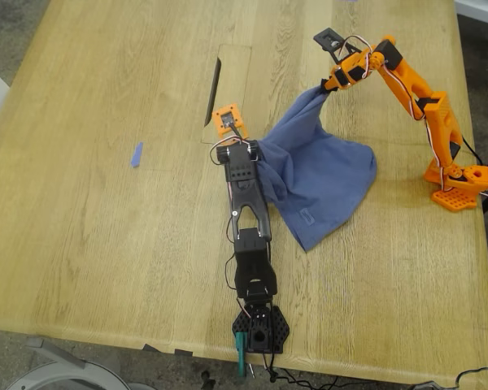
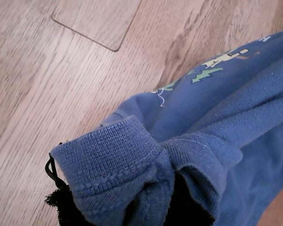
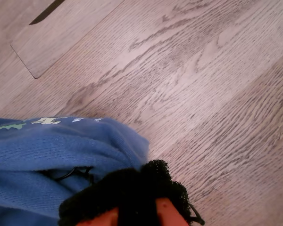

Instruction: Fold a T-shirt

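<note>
The slate-blue T-shirt [image 1: 317, 175] hangs bunched between my two grippers, its lower part resting on the wooden table [image 1: 106, 244]. My first gripper [image 1: 256, 150], on the black arm, is shut on a ribbed hem of the T-shirt [image 2: 113, 165] near the middle of the exterior view. My second gripper [image 1: 325, 84], on the orange arm, is shut on another edge, lifted toward the exterior view's upper right. A green-yellow print [image 2: 212, 70] shows on the cloth. In the second wrist view, the T-shirt [image 3: 52, 155] sits beside the black-padded fingers [image 3: 132, 188].
A small blue tape scrap [image 1: 136, 154] lies toward the exterior view's left. An inset panel with a dark slot [image 1: 214, 81] sits behind the black arm. The orange base [image 1: 459, 183] stands near the table's right edge in the exterior view, the black base [image 1: 260, 329] at the front edge.
</note>
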